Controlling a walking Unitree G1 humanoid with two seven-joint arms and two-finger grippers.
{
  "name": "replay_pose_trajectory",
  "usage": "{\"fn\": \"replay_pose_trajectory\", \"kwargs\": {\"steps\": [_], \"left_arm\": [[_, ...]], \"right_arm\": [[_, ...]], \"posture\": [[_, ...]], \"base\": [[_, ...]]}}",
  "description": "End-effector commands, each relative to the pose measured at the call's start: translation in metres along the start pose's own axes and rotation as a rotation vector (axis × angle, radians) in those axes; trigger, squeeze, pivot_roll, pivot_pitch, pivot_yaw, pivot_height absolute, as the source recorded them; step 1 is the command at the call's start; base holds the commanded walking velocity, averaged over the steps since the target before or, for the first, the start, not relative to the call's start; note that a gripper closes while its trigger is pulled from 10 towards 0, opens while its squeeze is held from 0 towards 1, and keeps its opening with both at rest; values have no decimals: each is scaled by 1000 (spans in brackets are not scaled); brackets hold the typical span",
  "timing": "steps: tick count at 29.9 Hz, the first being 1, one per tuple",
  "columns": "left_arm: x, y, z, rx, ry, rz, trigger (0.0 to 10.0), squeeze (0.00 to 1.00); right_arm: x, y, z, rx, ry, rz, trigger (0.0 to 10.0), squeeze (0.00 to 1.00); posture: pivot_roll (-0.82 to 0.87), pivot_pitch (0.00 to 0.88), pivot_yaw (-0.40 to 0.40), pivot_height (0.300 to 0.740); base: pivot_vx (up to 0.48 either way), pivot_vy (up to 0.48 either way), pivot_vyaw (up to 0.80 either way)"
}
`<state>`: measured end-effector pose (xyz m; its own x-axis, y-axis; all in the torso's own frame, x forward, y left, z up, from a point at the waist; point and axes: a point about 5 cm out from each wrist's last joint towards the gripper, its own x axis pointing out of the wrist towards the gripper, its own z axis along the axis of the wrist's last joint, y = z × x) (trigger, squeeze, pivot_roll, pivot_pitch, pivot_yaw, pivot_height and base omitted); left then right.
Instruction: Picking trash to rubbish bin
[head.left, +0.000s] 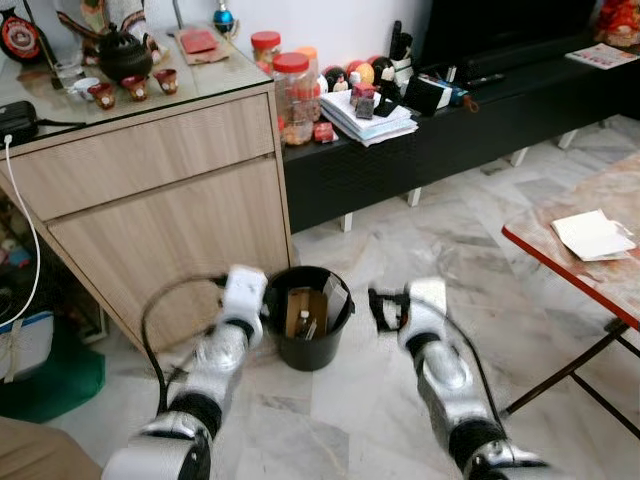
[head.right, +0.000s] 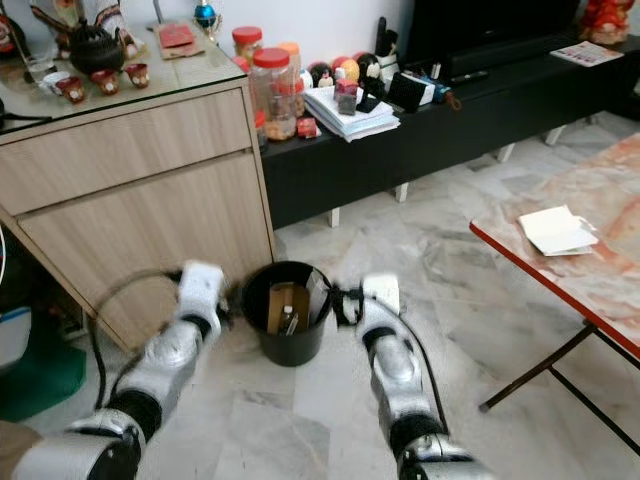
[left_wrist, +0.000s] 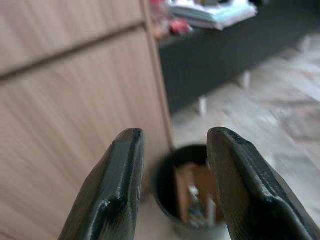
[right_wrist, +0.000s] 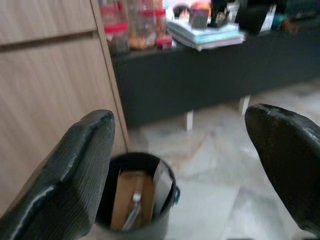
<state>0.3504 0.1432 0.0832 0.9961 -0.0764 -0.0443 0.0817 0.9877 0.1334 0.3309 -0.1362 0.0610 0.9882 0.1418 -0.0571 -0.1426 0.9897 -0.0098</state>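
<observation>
A black rubbish bin (head.left: 308, 352) stands on the marble floor in front of me, against the corner of a wooden cabinet. Inside it are a brown piece of cardboard (head.left: 297, 308), a small bottle (head.left: 304, 322) and a white sheet (head.left: 334, 298). My left gripper (left_wrist: 175, 137) is at the bin's left rim, open, with nothing between its fingers. My right gripper (head.left: 384, 308) hovers just right of the bin, its fingers (right_wrist: 85, 160) spread wide and empty. Both wrist views look down toward the bin (right_wrist: 160, 225).
The wooden cabinet (head.left: 160, 200) rises at the left with a tea set on top. Behind the bin a low black bench (head.left: 470, 130) carries jars and books. A red-edged folding table (head.left: 570, 265) with a white paper (head.left: 592, 235) stands at the right.
</observation>
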Motion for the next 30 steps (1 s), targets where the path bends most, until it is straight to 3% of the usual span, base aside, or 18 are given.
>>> {"fn": "replay_pose_trajectory", "kwargs": {"steps": [1,4,8,13,20,30], "left_arm": [[3,14,13,-34,-74,83,10000,0],[9,26,35,-33,-167,164,10000,0],[12,32,46,-47,-208,250,10000,0],[11,26,48,-8,-225,222,10000,0],[10,34,47,28,-228,253,10000,0],[13,34,53,0,-240,261,10000,0]], "right_arm": [[9,0,23,31,-108,-10,10000,0],[19,0,53,50,-227,-14,10000,0],[25,4,67,78,-269,-17,10000,0],[23,8,62,89,-258,-15,10000,0],[20,11,59,103,-259,-17,10000,0],[20,19,62,104,-270,9,10000,0]], "posture": [[-76,29,11,740],[-82,24,20,740],[-84,16,22,740],[-90,4,32,740],[-92,0,50,740],[-92,0,53,740]], "base": [[0,0,0],[0,0,0],[0,0,-120],[0,0,-800],[0,-192,-726],[0,-48,-773]]}}
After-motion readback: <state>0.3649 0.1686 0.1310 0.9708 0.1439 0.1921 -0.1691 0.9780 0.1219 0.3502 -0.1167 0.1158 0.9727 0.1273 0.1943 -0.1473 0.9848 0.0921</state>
